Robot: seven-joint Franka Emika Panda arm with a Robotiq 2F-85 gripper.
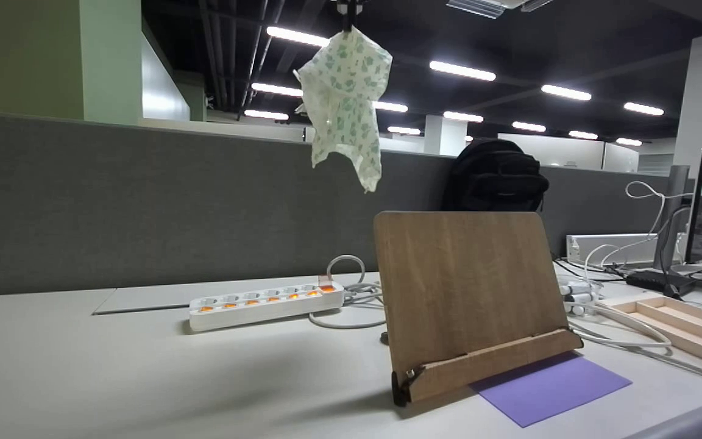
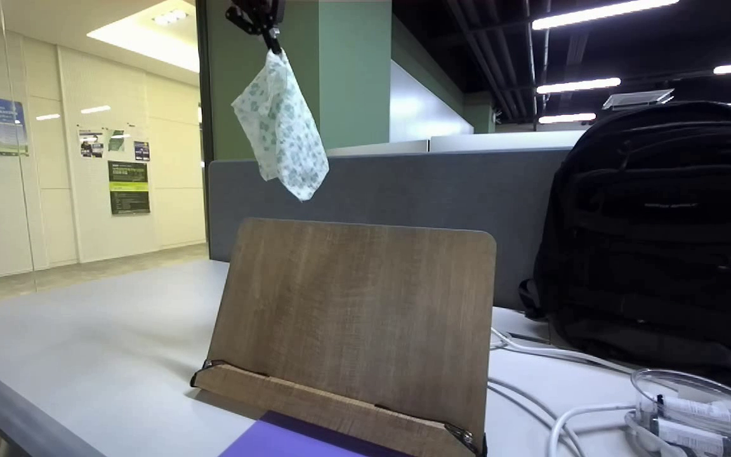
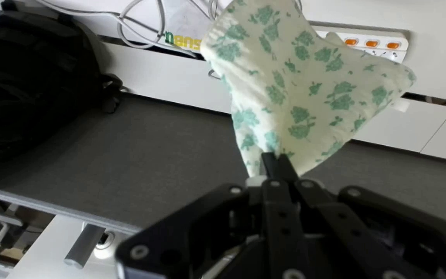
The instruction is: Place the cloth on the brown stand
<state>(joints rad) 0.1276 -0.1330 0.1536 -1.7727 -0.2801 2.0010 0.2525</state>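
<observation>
The stand [image 1: 473,280] looks wooden, the cloth [image 1: 348,97] matt.

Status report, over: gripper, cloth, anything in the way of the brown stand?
Gripper shut on cloth. Cloth hanging in air, not yet on brown stand. Purple sheet at stand's foot, likely no obstacle.

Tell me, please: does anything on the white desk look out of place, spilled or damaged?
Nothing looks spilled or damaged. The pale grey cables beside the long white plastic power strip look untidy, looped in a tangle.
</observation>
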